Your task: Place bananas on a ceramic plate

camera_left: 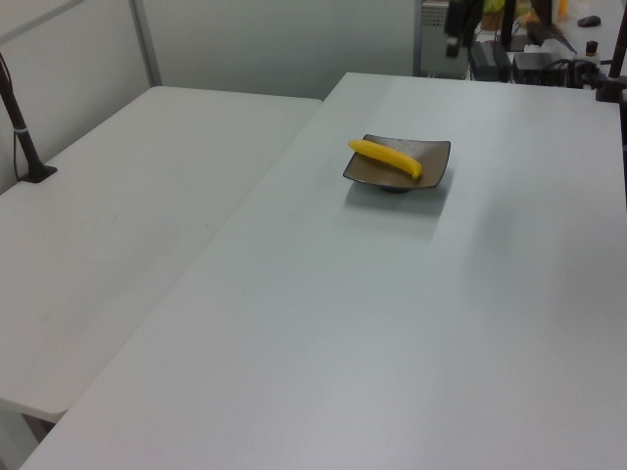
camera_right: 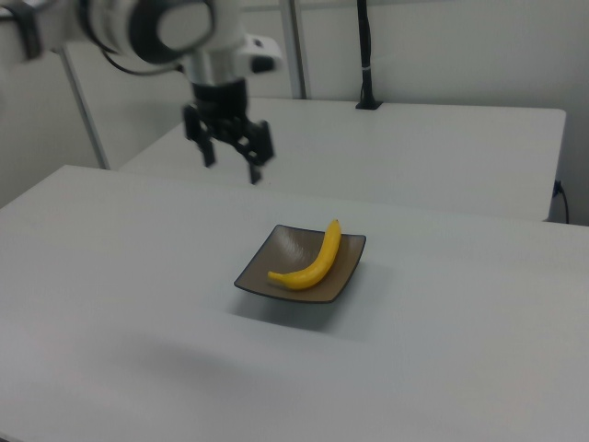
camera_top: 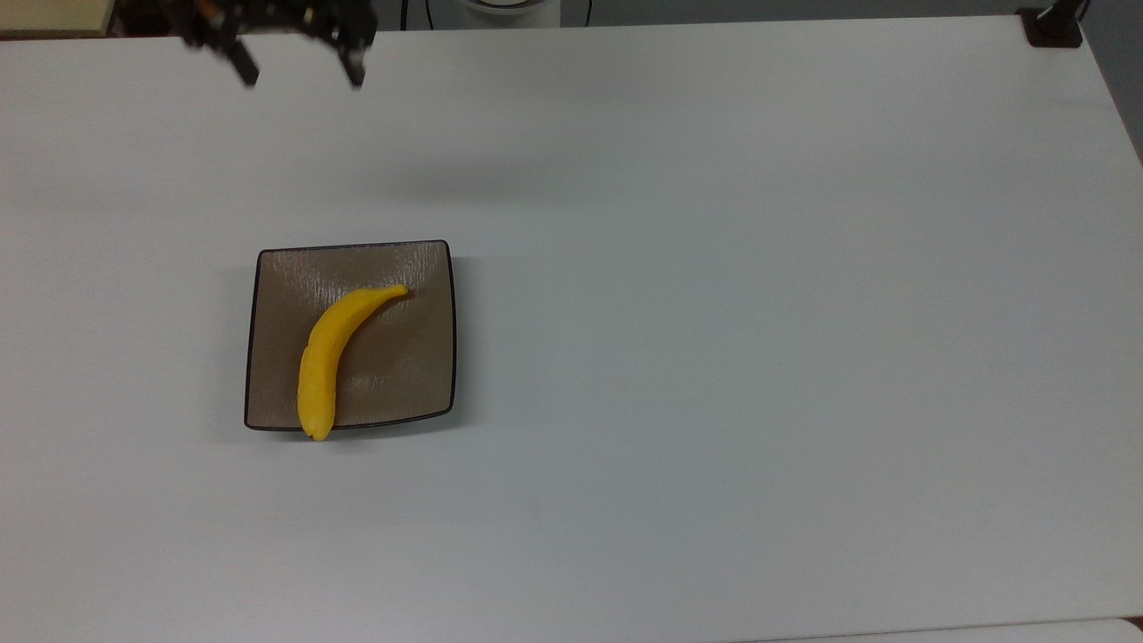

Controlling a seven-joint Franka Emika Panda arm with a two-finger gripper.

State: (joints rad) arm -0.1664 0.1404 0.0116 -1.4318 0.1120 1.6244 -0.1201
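Note:
The yellow bananas lie diagonally across the square tan-brown ceramic plate, one end resting over the plate's near rim in the top view. The same bananas and plate sit near the table's far end in the left view, and the bananas on the plate show in the right view. My gripper hangs open and empty high above the table, far from the plate toward the top view's upper left. In the right view the gripper is raised behind and left of the plate.
The plate stands on a wide white table. A second white table adjoins it on the left view's left. A dark clamp post sits at the top view's upper right corner. Another post stands on the side table.

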